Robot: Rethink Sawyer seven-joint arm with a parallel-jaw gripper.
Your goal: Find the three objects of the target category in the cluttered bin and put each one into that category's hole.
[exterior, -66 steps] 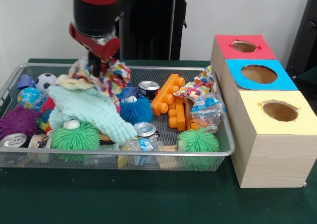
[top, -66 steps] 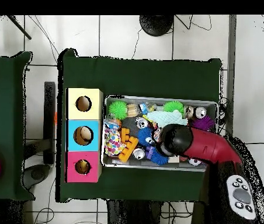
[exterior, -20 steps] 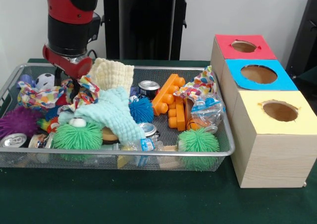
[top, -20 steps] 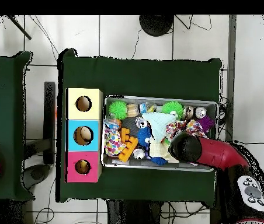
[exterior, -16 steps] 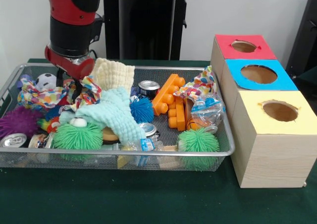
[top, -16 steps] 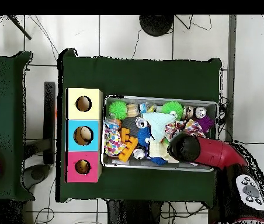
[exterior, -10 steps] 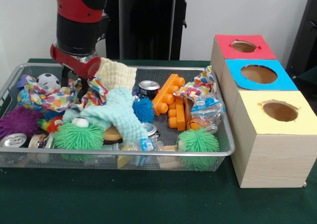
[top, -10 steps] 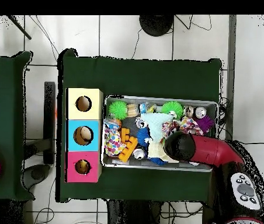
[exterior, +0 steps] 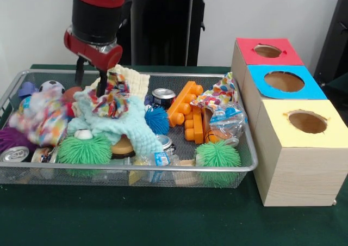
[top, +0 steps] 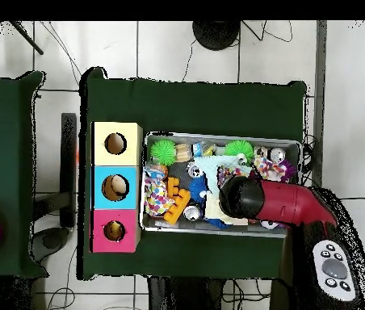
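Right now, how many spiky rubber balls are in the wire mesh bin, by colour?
Green spiky balls: 2
Blue spiky balls: 2
Purple spiky ball: 1
Total: 5

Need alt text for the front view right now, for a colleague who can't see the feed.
A red and black robot arm's hand reaches into a wire mesh bin of toys, cans and cloths, at a colorful patterned cloth. Right of the bin stand three wooden boxes with holes, topped red, blue and yellow.
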